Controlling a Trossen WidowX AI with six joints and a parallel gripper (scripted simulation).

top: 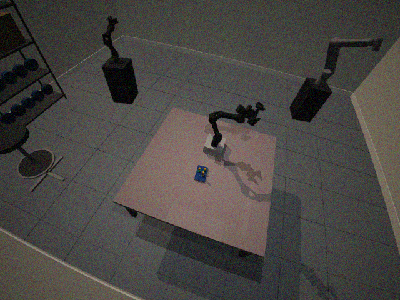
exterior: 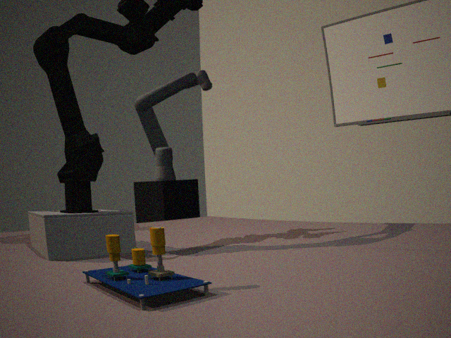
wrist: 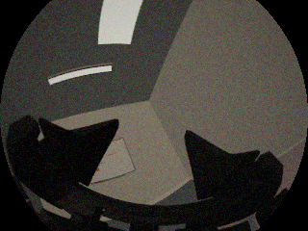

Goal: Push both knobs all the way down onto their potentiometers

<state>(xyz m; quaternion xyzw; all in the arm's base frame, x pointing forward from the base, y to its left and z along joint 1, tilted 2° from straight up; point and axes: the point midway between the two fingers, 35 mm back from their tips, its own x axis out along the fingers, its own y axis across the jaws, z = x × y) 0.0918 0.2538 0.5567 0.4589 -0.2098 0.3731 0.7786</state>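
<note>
The blue circuit board (top: pixel 199 177) (exterior: pixel 167 286) stands on short legs on the table. In the exterior view, a yellow knob (exterior: pixel 113 248) at the left stands high on its grey shaft above a teal potentiometer (exterior: pixel 117 275). A taller yellow knob (exterior: pixel 157 241) at the right also stands high, with bare shaft above a tan potentiometer (exterior: pixel 161 274). A third, short yellow knob (exterior: pixel 138 256) sits low against its teal potentiometer behind them. My gripper (top: pixel 262 114) (wrist: pixel 152 129) is open and empty, raised high and well away from the board. Its fingers are outside the exterior view.
My arm stands on a white base block (top: pixel 210 149) (exterior: pixel 87 236) behind the board on the pink table (top: pixel 161 180) (exterior: pixel 328 291). Other arms stand on dark pedestals (top: pixel 120 80) (top: pixel 310 101) beyond the table. A whiteboard (exterior: pixel 356 91) (wrist: pixel 120 168) hangs on the wall.
</note>
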